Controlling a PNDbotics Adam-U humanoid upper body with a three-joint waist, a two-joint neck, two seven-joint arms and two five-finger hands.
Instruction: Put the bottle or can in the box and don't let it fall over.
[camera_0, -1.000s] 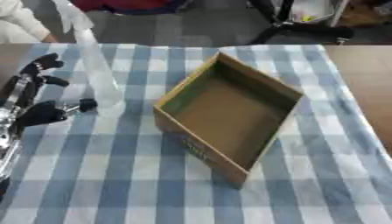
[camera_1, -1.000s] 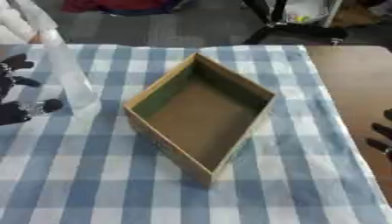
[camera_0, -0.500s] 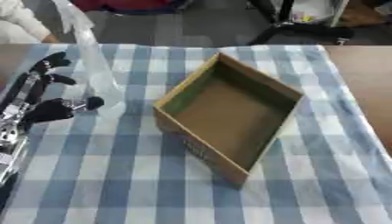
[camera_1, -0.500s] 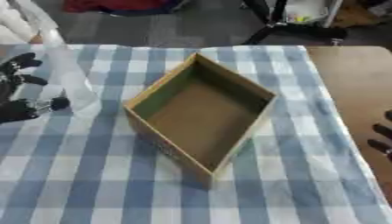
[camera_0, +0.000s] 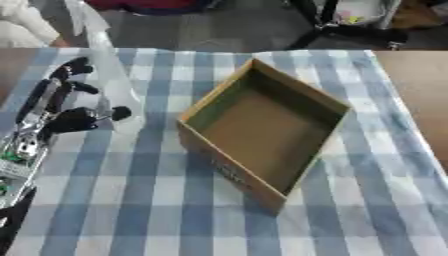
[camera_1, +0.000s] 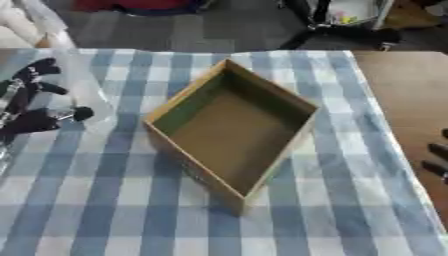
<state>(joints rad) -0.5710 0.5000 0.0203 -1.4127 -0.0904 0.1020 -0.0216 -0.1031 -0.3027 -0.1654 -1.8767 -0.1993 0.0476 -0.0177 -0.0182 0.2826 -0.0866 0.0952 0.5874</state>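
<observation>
A tall clear plastic bottle (camera_0: 108, 75) stands upright on the checked cloth at the left, well apart from the box. My left hand (camera_0: 48, 102) is just left of it, open, with its fingers (camera_0: 77, 65) spread along the bottle's side. Its thumb (camera_0: 115, 113) reaches across the front of the bottle's lower part. Whether the hand touches the bottle is unclear. The brown cardboard box (camera_0: 202, 106) lies open-topped and empty in the middle, turned diagonally. My right hand (camera_1: 435, 159) shows only as dark fingertips at the right edge, relaxed and holding nothing.
A blue-and-white checked cloth (camera_0: 131, 200) covers the table, and bare brown tabletop (camera_1: 402, 90) shows at the right. Past the far edge are a dark floor, black stand legs (camera_0: 350, 30) and something white (camera_0: 22, 25) at the far left.
My left hand has moved right, closer to the bottle, and its thumb now reaches in front of the bottle's base. The bottle, box and right hand have not moved.
</observation>
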